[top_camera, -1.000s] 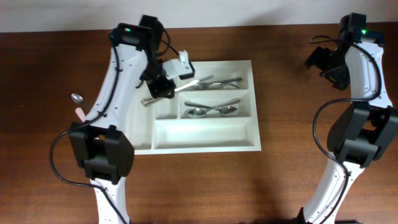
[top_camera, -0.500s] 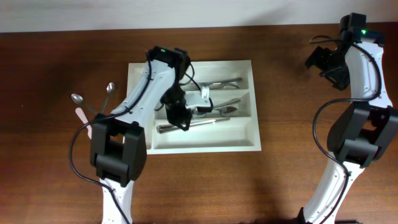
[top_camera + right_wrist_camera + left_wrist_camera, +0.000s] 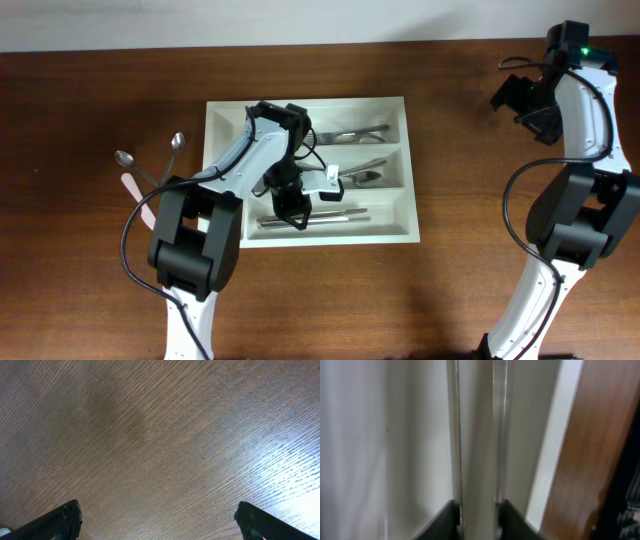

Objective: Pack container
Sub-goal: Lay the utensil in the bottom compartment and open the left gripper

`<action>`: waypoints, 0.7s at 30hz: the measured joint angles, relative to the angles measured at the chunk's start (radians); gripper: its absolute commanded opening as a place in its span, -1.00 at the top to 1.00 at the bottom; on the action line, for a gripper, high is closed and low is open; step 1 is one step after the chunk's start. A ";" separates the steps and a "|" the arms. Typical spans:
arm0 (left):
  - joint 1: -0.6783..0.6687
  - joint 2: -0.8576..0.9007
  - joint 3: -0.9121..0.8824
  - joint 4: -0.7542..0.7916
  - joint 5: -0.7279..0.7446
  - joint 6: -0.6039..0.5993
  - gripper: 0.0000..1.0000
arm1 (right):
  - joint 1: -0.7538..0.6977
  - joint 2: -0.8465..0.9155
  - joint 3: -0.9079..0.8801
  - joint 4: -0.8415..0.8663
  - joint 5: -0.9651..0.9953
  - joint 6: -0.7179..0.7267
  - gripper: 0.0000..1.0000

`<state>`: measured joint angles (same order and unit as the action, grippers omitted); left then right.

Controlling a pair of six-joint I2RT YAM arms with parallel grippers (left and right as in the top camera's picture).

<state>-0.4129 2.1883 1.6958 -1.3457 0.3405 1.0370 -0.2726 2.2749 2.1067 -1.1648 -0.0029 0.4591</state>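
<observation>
The container (image 3: 330, 240) is a white cutlery tray in the middle of the table. My left gripper (image 3: 296, 208) hangs low over its long front compartment, where a long silver piece of cutlery (image 3: 335, 216) lies. In the left wrist view that handle (image 3: 477, 435) runs straight between the two dark fingers (image 3: 442, 520), which sit tight along its sides (image 3: 477, 507); whether they still press on it is unclear. My right gripper (image 3: 510, 95) is held at the far right, open over bare wood (image 3: 157, 512), holding nothing.
Spoons lie in the tray's upper (image 3: 350, 132) and middle (image 3: 365, 172) compartments. Left of the tray, two spoons (image 3: 124, 158) (image 3: 178, 141) and a pink stick (image 3: 135, 185) rest on the table. The tray's right wall borders brown wood (image 3: 590, 435).
My left gripper swung from the tray's back left corner down to the long front compartment with the silver piece, which now lies flat there. The right arm stayed put.
</observation>
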 measured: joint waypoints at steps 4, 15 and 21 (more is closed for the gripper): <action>0.000 0.000 0.000 0.031 0.001 0.000 -0.15 | 0.000 0.000 0.000 0.000 0.000 0.001 -0.98; 0.001 0.000 0.124 0.038 0.000 -0.003 -0.04 | 0.000 0.000 0.000 0.000 0.000 0.000 -0.98; 0.008 0.000 0.301 0.117 -0.108 -0.109 -0.04 | 0.000 0.000 0.000 0.000 0.000 0.000 -0.98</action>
<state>-0.4046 2.1883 1.9968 -1.2282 0.2329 0.9276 -0.2726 2.2749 2.1067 -1.1648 -0.0029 0.4591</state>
